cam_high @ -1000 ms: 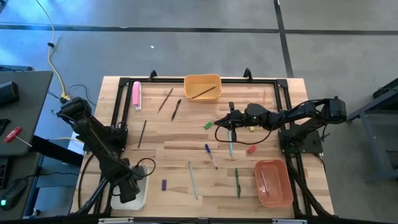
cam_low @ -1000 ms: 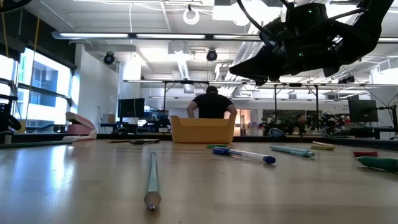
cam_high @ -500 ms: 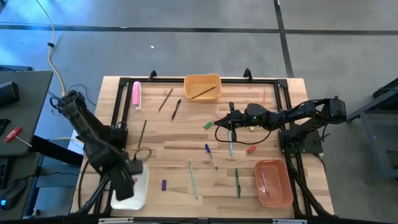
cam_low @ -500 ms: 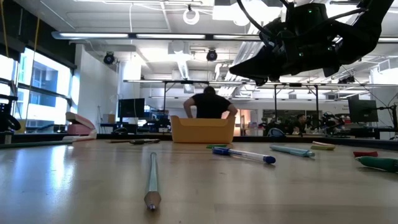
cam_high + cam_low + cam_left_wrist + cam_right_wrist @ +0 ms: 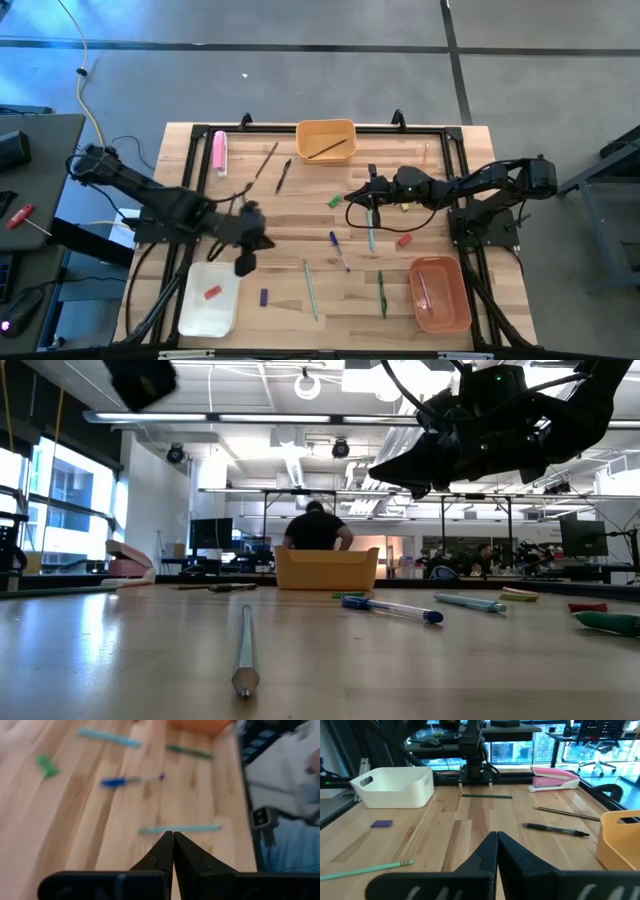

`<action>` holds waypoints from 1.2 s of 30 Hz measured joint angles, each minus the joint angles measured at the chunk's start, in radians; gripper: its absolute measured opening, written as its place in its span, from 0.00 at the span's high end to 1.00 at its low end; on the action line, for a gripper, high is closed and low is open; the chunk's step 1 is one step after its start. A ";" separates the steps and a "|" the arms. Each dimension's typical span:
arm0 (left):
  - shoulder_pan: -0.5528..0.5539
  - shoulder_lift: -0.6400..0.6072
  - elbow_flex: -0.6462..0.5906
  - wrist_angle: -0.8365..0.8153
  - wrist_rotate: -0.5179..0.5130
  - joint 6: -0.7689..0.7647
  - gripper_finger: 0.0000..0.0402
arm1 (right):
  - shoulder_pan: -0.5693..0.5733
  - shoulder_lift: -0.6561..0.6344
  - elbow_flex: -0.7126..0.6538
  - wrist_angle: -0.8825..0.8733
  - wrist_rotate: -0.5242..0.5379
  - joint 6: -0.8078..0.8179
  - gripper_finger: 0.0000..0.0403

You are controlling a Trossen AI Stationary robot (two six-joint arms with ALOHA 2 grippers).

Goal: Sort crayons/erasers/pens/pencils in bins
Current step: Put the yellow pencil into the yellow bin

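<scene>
Above the bench middle, the left pincer (image 5: 243, 262) hung closed and empty beside the white bin (image 5: 208, 299) holding a red eraser (image 5: 212, 293), and next it probably needed the black pen (image 5: 263, 297); the right pincer (image 5: 372, 196) waited closed.

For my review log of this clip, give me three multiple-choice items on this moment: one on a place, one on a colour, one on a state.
1. Where does the white bin stand?
A. by the table's front-left corner
B. at the middle of the back edge
C. by the front-right corner

2. What colour is the short piece in the white bin?
A. purple
B. red
C. green

3. How are the left gripper fingers?
A. wide open
B. shut on a pen
C. shut on nothing

Answers: 1 A, the high view shows it at the front left; 2 B, a red stub lies on its white floor; 3 C, the left wrist view shows the fingers pressed together with nothing between them.
</scene>
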 joint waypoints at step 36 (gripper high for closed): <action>0.741 0.452 -0.550 1.713 0.428 0.303 1.00 | 0.153 -0.079 0.355 -1.277 0.513 0.781 0.85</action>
